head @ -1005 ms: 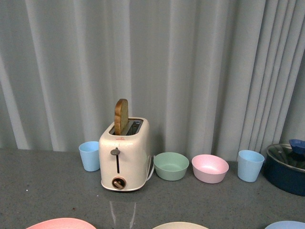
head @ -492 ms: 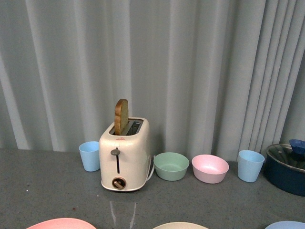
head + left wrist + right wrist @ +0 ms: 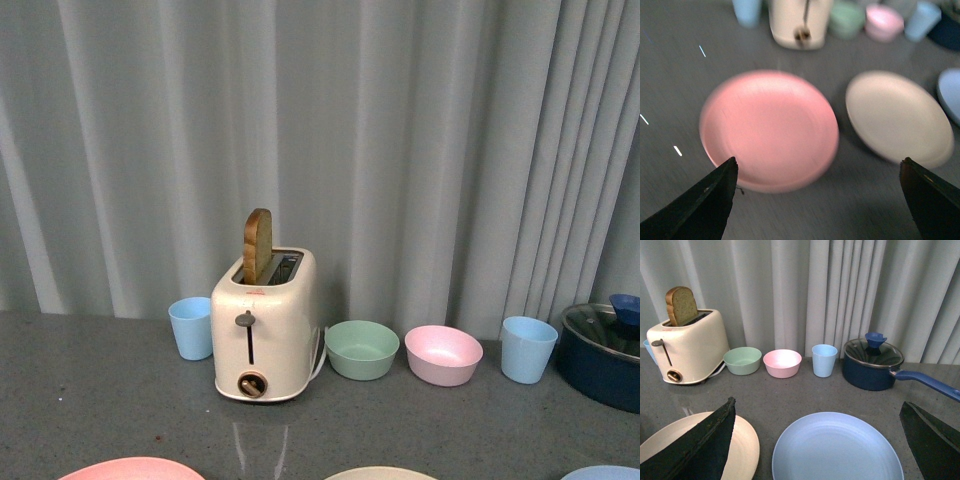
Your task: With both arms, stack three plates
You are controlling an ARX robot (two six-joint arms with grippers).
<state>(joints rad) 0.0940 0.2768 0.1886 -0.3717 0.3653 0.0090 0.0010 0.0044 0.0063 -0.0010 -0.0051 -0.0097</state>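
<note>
In the front view, a cream toaster (image 3: 262, 335) is standing toward the far edge of the grey desk (image 3: 100, 400), in front of a pale curtain (image 3: 400, 150), with a slice of bread (image 3: 257, 243) sticking up out of one slot. A blue cup (image 3: 190, 327) is standing just beside the toaster on its left. On its right, a green bowl (image 3: 361, 348), a pink bowl (image 3: 443, 354), a second blue cup (image 3: 527, 348) and a dark blue pot (image 3: 605, 355) with a glass lid are lining up toward the desk's right edge. Along the near edge, only the far rims of the pink plate (image 3: 130, 468), the cream plate (image 3: 380, 473) and the blue plate (image 3: 602, 472) are showing. Neither arm is in view.

The left wrist view is blurred. The left gripper (image 3: 817, 161) is hanging above the desk with its two dark fingers (image 3: 705, 205) spread wide and gripping nothing. Below it, the pink plate is lying flat, with the cream plate near it but apart, and an edge of the blue plate beyond that.

In the right wrist view, the right gripper (image 3: 816, 404) is also gaping wide and carrying nothing. The blue plate is lying flat on the desk under it, between its fingers, and the cream plate is lying beside the blue one without touching it.
</note>
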